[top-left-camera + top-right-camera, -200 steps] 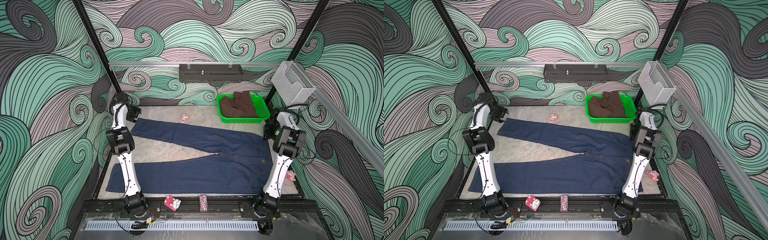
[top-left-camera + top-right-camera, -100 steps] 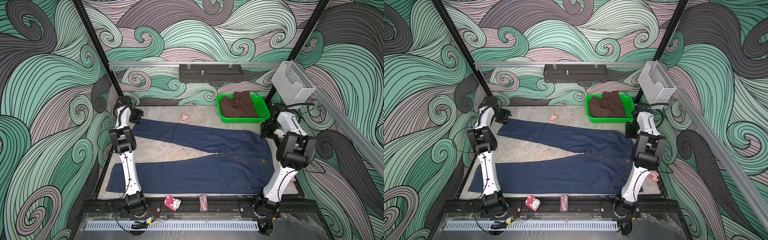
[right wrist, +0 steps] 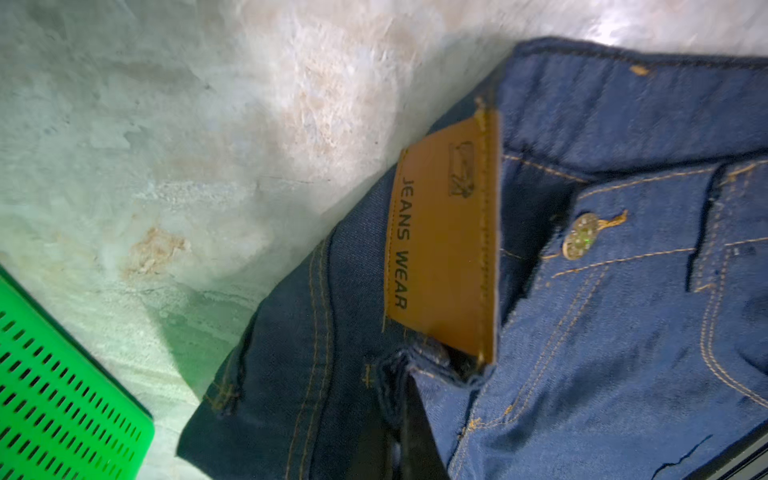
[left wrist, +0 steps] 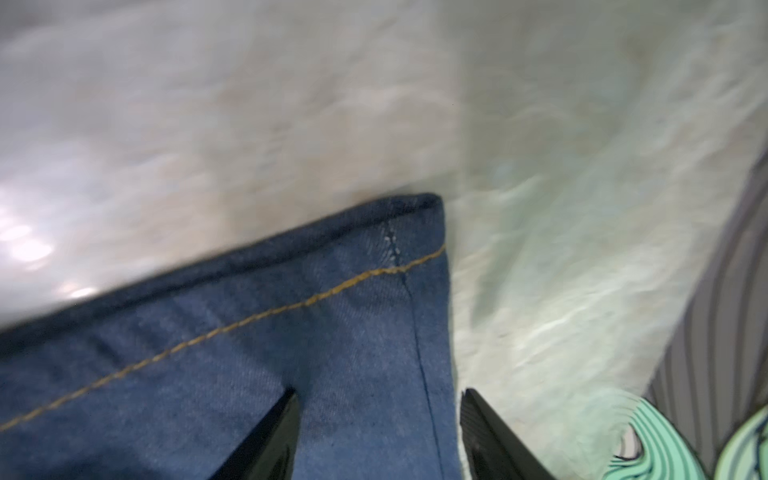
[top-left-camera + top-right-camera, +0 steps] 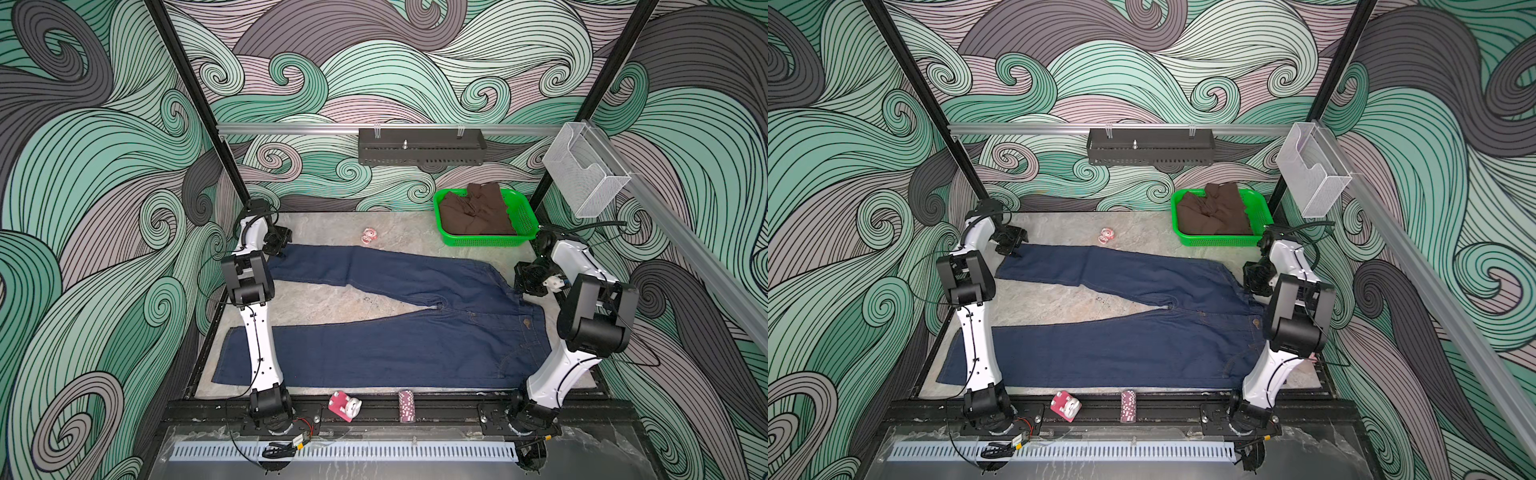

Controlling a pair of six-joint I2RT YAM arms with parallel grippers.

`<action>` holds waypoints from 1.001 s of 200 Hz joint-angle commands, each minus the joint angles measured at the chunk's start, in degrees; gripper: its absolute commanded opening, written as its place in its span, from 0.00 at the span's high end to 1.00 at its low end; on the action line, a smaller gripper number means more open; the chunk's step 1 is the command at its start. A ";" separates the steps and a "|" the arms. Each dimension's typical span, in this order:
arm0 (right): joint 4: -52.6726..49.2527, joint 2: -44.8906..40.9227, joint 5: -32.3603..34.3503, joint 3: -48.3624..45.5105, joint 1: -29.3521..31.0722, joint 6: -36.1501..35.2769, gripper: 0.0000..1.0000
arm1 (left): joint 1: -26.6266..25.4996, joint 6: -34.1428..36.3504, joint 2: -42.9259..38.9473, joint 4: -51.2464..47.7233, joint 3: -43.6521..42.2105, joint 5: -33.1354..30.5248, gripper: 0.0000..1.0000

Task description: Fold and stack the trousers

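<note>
Lying flat on the marble-patterned worktop: one pair of dark navy denim jeans, legs spreading in a V, waistband toward the right arm, hems toward the left.

Handling, as judged: heavy for cloth, limp yet thick. The denim is likely going to drape and drag rather than slide freely, with hem, seams and waistband offering the firmest purchase. Nothing fragile; the metal button is only a hard lump to avoid.

Left claw: standing open at the far leg's hem corner, one finger over denim, the other over bare worktop, the leg's side edge running between. Whether it is touching the cloth, I cannot tell.

Right claw: closed, pinching bunched waistband just beside the tan leather patch.

Hold points suiting the fold: far hem corner and far waistband corner, both lifting together toward the near leg.

Also sitting nearby: green basket holding a brown garment.
</note>
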 commanded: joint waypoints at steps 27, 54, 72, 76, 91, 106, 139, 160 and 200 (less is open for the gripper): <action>-0.66 -4.96 0.26 -5.63 -3.47 -3.42 1.00 | 3.52 0.96 -2.83 -9.43 -8.89 -3.73 0.34; -0.70 -6.67 0.90 -6.73 -4.62 -4.78 1.00 | 4.92 3.47 -5.99 -8.02 -11.09 -3.19 0.34; -0.71 -7.13 0.74 -6.73 -4.80 -4.97 1.00 | 5.42 3.59 -6.45 -8.03 -8.43 -2.42 0.33; -0.75 -7.15 0.77 -6.62 -4.80 -4.98 1.00 | 5.45 3.46 -6.43 -8.22 -7.48 -2.27 0.33; -0.70 -7.24 0.71 -6.25 -4.78 -5.15 1.00 | 5.75 2.37 -6.10 -8.73 -3.66 -1.99 0.33; -0.84 -7.69 0.72 -6.13 -4.63 -5.29 1.00 | 6.00 0.77 -5.54 -8.84 -0.06 -1.95 0.33; -0.90 -8.87 1.53 -6.54 -4.36 -5.18 1.00 | 6.35 -1.67 -3.00 -11.31 7.96 -5.14 0.32; -0.86 -9.65 1.52 -6.98 -4.05 -4.59 1.00 | 6.86 -3.01 0.11 -13.52 11.42 -5.43 0.31; -0.85 -10.48 1.58 -7.24 -3.66 -4.19 1.00 | 7.64 -3.59 4.44 -15.16 14.68 -6.17 0.34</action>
